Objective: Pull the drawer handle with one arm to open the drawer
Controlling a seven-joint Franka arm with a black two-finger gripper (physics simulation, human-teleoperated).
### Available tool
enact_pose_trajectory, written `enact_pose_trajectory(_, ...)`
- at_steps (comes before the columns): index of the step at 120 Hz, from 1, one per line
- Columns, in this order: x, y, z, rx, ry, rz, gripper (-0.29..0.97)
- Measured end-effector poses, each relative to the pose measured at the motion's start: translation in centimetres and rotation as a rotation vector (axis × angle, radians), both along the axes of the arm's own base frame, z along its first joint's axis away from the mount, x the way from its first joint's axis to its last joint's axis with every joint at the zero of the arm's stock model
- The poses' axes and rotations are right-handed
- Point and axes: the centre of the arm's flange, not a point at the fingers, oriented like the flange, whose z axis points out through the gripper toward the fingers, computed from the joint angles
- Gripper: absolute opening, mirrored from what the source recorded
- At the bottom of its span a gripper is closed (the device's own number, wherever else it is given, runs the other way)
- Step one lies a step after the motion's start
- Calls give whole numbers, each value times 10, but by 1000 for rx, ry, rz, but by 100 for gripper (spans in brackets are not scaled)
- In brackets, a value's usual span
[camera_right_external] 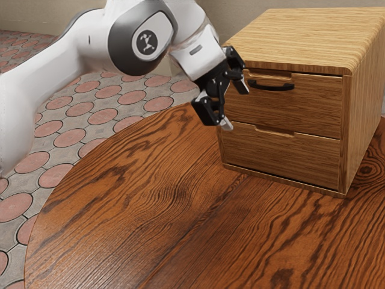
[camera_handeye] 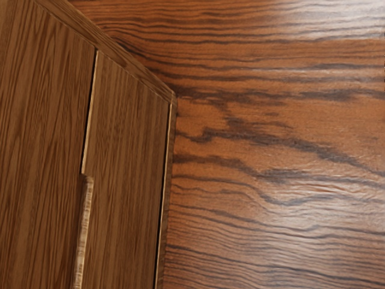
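Pincer released, fingers spread wide w/ nothing btwn them, at the cabinet's front corner on the exterior view's left, just in front of the top drawer. Black handle sits high on that drawer front, v. close to the upper fingertip; can't tell if touching. Top drawer looks flush w/ the cabinet, i.e. shut. Lower drawer beneath it. Cabinet stands on the wood worktop.
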Motion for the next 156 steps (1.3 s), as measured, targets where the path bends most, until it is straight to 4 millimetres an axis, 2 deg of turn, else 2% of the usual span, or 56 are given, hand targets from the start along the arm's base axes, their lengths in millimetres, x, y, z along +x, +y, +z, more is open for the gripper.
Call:
enact_pose_trajectory(20,12,-9,-7,11,-9,-49,68)
enact_pose_trajectory(36,25,-4,-16,28,-26,-60,68)
enact_pose_trajectory(46,34,-7,-17,35,-52,-73,68)
enact_pose_trajectory(66,40,-5,-10,42,-104,-83,68)
enact_pose_trajectory(96,56,1,-20,58,-123,-80,68)
enact_pose_trajectory(114,62,0,-30,62,-118,-82,68)
enact_pose_trajectory(156,63,1,-33,63,-122,-83,70)
